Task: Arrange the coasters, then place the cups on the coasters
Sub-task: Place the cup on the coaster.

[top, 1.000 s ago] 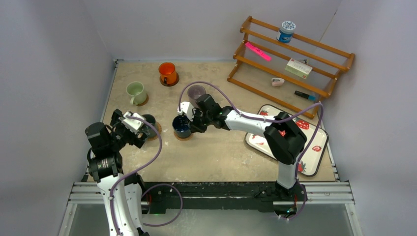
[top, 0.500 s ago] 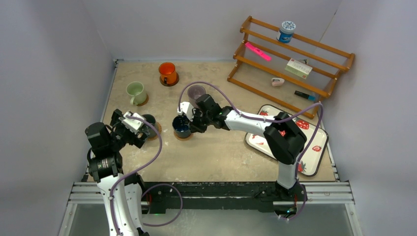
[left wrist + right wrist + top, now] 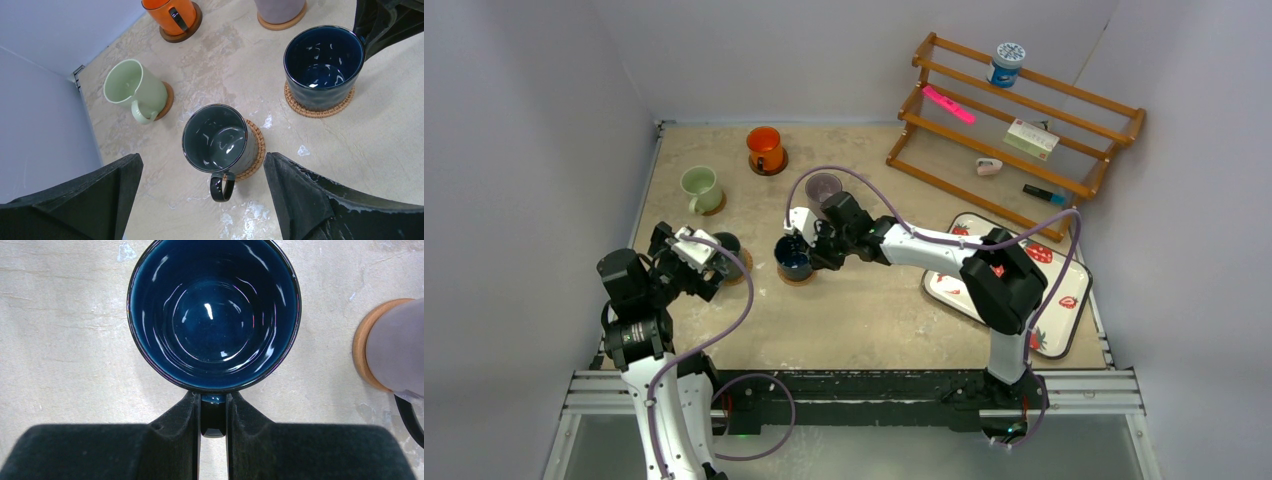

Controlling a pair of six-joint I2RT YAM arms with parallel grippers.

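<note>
- Handle of blue mug (image 3: 214, 315) is pinched tight by right gripper (image 3: 213, 401); mug sits on coaster (image 3: 320, 112).
- Left gripper (image 3: 201, 165) hangs spread wide above grey mug (image 3: 215, 137).

Glossy glazed dark blue mug (image 3: 214, 315), woven fibre coaster (image 3: 320, 113), matt mottled tabletop (image 3: 350, 160), varnished wooden rack (image 3: 1135, 124)

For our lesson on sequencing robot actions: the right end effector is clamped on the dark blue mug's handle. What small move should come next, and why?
Probably open the right end effector and let go. It pinches the handle of the dark blue mug, which already appears seated upright on its woven coaster, so nothing seems left to carry.
</note>
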